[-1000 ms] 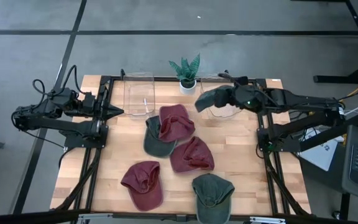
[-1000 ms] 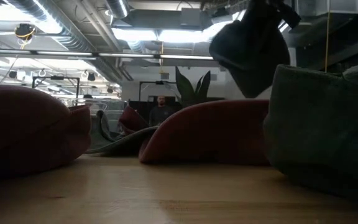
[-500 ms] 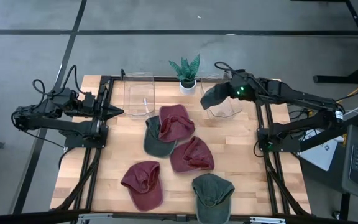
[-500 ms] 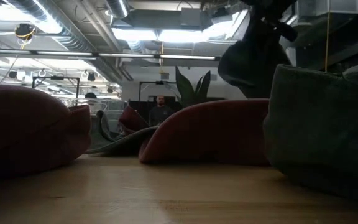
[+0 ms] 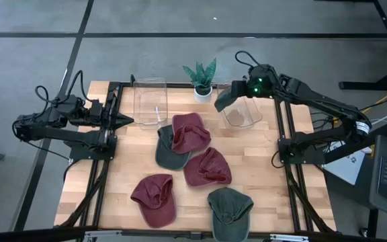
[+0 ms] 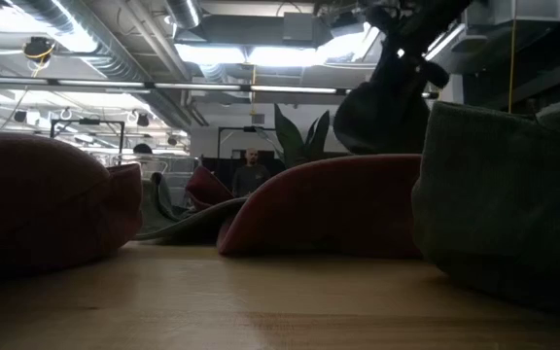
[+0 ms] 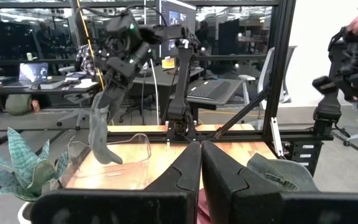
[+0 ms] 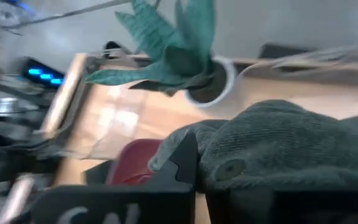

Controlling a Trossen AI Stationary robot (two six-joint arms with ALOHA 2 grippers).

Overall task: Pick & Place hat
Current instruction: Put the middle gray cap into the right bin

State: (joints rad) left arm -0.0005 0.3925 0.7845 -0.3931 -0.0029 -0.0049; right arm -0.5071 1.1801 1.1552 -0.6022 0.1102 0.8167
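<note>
Counting six hats (image 5: 229,205), two bins (image 5: 150,101)

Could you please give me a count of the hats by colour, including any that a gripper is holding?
Red hats: 3
Green hats: 3, two on the table and one held by the right gripper over the clear bin
Total: 6

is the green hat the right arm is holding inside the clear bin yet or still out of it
Out. The green hat hangs from the right tool, above the clear bin.
</note>
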